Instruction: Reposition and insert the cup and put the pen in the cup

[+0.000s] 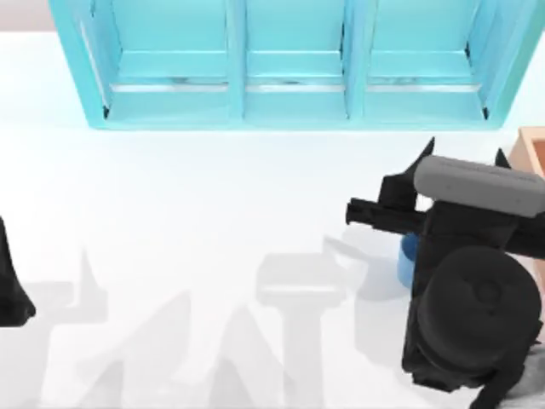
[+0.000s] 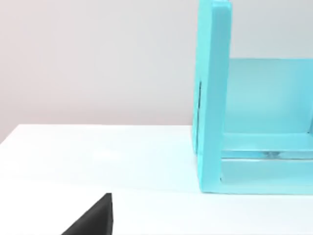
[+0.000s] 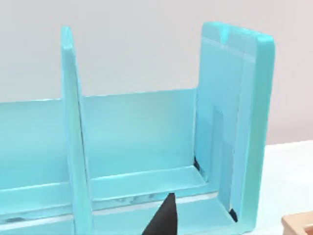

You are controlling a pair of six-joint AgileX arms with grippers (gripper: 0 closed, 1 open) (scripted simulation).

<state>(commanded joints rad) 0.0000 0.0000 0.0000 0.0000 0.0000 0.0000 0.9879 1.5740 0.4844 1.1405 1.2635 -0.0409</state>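
Note:
The blue cup (image 1: 407, 257) stands on the white table at the right, mostly covered from above by my right arm. Only its left side shows. My right gripper (image 1: 464, 153) hovers above the table, beyond the cup, and points at the turquoise shelf unit (image 1: 289, 111). Its two fingertips (image 1: 428, 146) stand apart, open, with nothing between them. In the right wrist view one dark fingertip (image 3: 164, 218) shows in front of the shelf unit's (image 3: 146, 181) right-hand compartment. The pen is hidden. My left arm (image 1: 10, 285) is parked at the table's left edge.
The shelf unit has three open compartments along the far side of the table. A wooden box edge (image 1: 532, 149) sits at the far right. In the left wrist view the shelf's end wall (image 2: 212, 98) rises beyond a dark fingertip (image 2: 93, 220).

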